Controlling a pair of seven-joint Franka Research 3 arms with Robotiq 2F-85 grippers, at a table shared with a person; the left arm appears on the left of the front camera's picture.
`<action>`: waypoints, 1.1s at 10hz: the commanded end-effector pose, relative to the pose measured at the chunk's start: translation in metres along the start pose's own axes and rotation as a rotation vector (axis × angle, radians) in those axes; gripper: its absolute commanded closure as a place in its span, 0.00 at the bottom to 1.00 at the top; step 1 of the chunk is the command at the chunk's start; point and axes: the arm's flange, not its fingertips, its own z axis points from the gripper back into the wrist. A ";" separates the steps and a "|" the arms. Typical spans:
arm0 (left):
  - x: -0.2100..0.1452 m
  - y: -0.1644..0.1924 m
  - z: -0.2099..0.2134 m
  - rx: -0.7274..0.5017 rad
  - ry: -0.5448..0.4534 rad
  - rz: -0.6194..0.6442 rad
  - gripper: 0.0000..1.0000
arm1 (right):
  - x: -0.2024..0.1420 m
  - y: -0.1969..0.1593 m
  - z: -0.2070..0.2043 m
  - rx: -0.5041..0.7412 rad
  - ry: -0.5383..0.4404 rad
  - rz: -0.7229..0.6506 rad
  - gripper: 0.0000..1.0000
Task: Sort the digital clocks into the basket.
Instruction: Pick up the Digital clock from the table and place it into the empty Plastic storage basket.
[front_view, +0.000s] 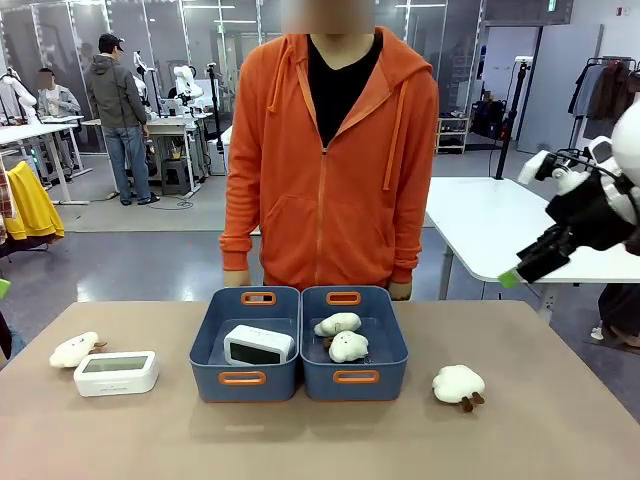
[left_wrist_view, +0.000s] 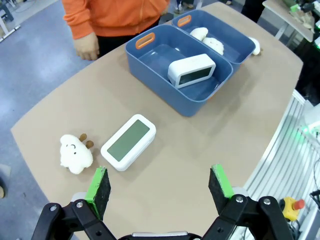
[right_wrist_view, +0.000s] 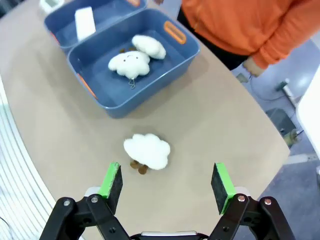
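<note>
The digital clocks (front_view: 116, 372) are in two places: one lies flat on the table (front_view: 320, 440), face up, toward the robot's left, outside both bins. Just left of it and a little farther back rests a cream plush toy (front_view: 74, 349), near the clock but not touching it. In the left wrist view the left gripper (left_wrist_view: 160, 182) hovers above this part of the table with its jaws spread wide and nothing between the green pads (left_wrist_view: 98, 186); the loose clock shows just beyond the fingertips. Next to the right is the left basket (front_view: 205, 350), a blue bin with orange handle slots, and the second clock (front_view: 259, 345) sits inside it, tilted, with its face toward the robot's side. The right basket (front_view: 395, 345) touches it side by side and holds two plush toys (front_view: 348, 347) lying close together. A person in an orange hoodie (front_view: 330, 160) stands at the far edge behind both bins, hands hanging by the table's rim. Farther right another plush toy (front_view: 458, 383) lies alone on the table, well apart from the bins. The right gripper (right_wrist_view: 167, 180) hangs above it, jaws spread, holding nothing.
</note>
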 end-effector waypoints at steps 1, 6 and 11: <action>-0.001 0.002 0.001 -0.017 -0.008 -0.020 0.00 | -0.027 0.016 0.012 0.016 -0.047 0.100 0.10; 0.026 -0.013 -0.027 -0.070 0.200 -0.164 0.00 | -0.012 0.005 0.006 0.001 -0.013 0.054 0.10; 0.005 -0.018 0.120 -0.031 0.100 -0.351 0.00 | -0.012 0.005 0.006 0.001 -0.013 0.054 0.10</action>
